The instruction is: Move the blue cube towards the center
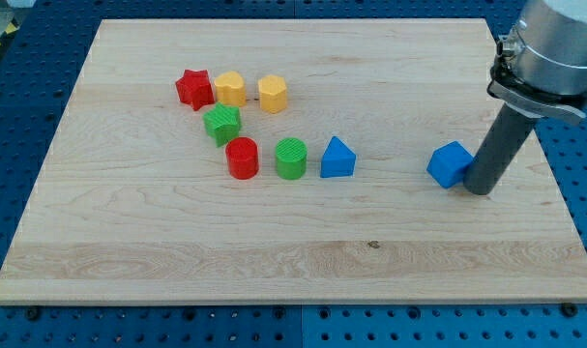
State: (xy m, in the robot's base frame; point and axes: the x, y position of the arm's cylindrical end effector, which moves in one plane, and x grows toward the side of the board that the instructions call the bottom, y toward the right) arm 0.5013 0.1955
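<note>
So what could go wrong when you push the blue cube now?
My tip sits right against the blue cube, on the view's right side of it. The cube stands corner-on to me, so it might spin and slip off sideways instead of going straight. If I push too far, it could bump the blue triangle block and knock it into the green cylinder beside it.

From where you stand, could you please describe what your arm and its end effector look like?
My arm ends in a pale grey rounded housing with a metal clamp ring beneath it. From that hangs a straight, dark grey cylindrical rod, ending at my tip. No cables or markings show.
</note>
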